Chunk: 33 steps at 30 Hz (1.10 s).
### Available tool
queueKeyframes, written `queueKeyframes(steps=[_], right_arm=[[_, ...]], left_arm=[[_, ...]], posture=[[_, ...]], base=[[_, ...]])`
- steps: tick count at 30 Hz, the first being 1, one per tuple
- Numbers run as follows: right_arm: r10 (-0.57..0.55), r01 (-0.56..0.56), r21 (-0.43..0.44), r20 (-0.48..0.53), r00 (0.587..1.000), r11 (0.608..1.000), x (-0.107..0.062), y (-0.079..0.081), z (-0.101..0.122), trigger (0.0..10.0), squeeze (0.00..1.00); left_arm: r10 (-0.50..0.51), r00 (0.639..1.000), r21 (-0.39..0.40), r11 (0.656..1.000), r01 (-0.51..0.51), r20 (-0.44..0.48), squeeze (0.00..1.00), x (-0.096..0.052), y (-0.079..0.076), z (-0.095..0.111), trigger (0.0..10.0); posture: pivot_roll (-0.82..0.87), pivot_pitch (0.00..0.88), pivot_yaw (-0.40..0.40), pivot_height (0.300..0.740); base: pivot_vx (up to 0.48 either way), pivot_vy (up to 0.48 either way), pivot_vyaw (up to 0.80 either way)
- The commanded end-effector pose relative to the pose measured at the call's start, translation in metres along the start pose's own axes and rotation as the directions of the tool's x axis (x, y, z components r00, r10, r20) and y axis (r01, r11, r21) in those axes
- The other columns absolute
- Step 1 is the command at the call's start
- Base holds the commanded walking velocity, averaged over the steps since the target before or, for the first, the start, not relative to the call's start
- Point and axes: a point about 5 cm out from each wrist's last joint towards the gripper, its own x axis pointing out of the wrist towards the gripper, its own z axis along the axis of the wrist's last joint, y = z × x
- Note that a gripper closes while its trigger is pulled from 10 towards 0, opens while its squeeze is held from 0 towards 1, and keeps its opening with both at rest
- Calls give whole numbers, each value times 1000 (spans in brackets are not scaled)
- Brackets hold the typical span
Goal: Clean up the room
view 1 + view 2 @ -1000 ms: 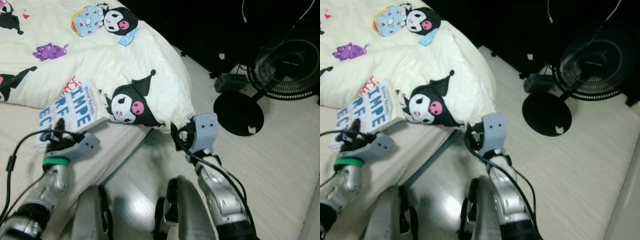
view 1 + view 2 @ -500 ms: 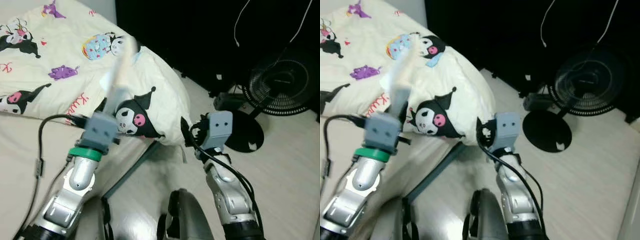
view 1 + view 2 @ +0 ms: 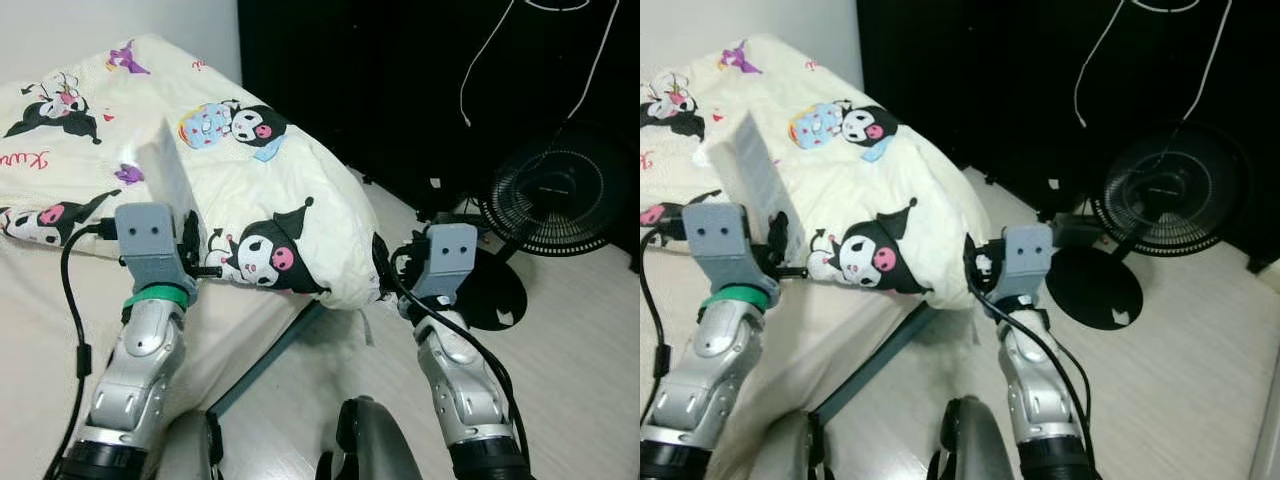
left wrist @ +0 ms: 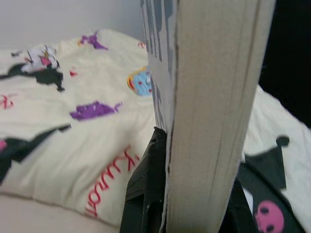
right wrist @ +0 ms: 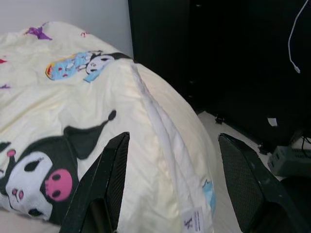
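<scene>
At left of the frame the left gripper [image 3: 190, 245] clamps a book [image 3: 172, 180] upright above the quilt [image 3: 300, 215], so keep it vertical and firmly pinched while carrying, the right gripper [image 5: 172, 189] spread, holding nothing.

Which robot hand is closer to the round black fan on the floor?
Right. The right gripper hovers open beside the black floor fan, while the left gripper is over the bed, shut on a book.
</scene>
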Motion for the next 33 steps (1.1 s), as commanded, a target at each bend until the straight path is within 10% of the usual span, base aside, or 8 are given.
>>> queueKeyframes(steps=[1,33], right_arm=[[-27,27,-7,-13,1000,1000,-1,-6,-4,10000,0],[-104,104,-32,1,995,994,1,-17,-7,10000,0]], left_arm=[[-27,1000,4,1000,27,12,0,2,-2,6,10000],[-100,990,17,995,103,-99,0,8,-13,-5,10000]], posture=[[8,63,-9,655],[-2,65,-1,740]], base=[[0,0,0],[-46,0,0]])
